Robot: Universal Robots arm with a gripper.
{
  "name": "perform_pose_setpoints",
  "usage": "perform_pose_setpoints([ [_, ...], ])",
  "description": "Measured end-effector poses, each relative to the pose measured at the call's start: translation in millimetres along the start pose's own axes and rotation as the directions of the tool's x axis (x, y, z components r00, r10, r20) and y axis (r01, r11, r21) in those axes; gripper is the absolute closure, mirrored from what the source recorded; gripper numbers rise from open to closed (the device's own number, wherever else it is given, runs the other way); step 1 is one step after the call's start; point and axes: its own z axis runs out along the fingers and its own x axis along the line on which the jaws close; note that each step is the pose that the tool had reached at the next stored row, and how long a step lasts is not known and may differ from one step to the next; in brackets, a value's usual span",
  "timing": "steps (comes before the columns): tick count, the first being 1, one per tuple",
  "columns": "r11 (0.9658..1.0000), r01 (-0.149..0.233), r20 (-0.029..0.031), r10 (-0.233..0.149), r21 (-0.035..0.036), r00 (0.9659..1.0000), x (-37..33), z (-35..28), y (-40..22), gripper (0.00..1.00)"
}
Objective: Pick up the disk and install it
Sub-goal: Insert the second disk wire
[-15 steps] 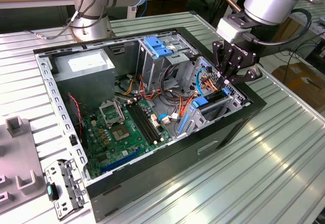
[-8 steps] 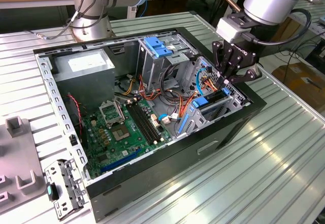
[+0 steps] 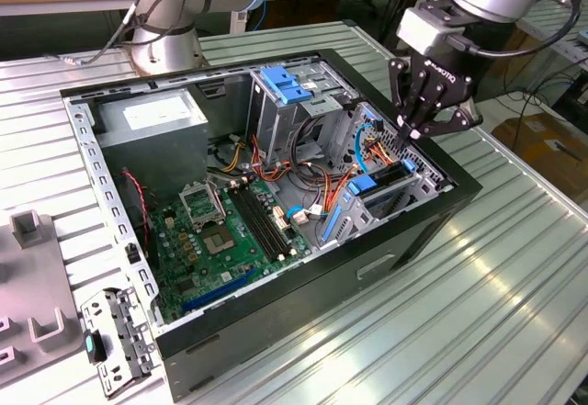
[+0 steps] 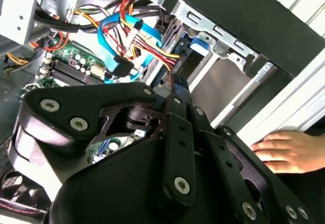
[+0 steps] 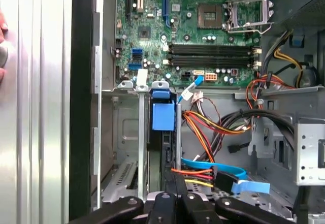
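Note:
The disk [image 3: 378,187] stands on edge in the drive bay at the front corner of the open computer case [image 3: 432,230], on the exterior view's right, its blue carrier rail facing up. Both wrist views show the blue rail [image 5: 163,116] [image 4: 200,45] seated between the bay's metal walls. My gripper [image 3: 405,135] hangs just above the bay's far end, fingers drawn together to a point. In the wrist views the gripper [image 5: 175,186] [image 4: 177,84] sits over the disk's dark edge; whether it touches the disk is unclear.
A tall grey cage with a blue latch [image 3: 287,84] stands mid-case, with the power supply [image 3: 152,116] and motherboard [image 3: 225,230] to its left in the exterior view. Loose cables [image 3: 367,143] run beside the bay. A person's hand [image 4: 284,150] rests on the table by the case. Grey fixtures [image 3: 28,276] lie at the exterior view's left.

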Motion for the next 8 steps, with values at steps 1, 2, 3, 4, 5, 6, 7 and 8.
perform_pose_setpoints([
  [1,1.0,0.0,0.0001,0.0,0.0,1.0,-3.9,-0.2,0.5,0.89],
  [2,1.0,0.0,0.0,0.0,0.0001,1.0,-6.1,-0.2,1.0,0.89],
  [3,1.0,0.0,0.0001,0.0,0.0,1.0,-7.9,-0.2,1.8,0.89],
  [4,1.0,0.0,0.0001,0.0,0.0,1.0,-10.2,-0.3,4.2,0.89],
  [5,1.0,0.0,0.0018,0.0,0.0001,1.0,-12.0,-0.3,5.1,0.89],
  [6,1.0,0.0,0.0022,0.0,0.0,1.0,-13.4,-0.5,5.4,0.89],
  [7,1.0,0.0,0.0023,0.0,0.0,1.0,-15.7,-0.7,5.7,0.89],
  [8,1.0,0.0,0.0023,0.0,0.0,1.0,-18.0,-0.9,5.6,0.89],
])
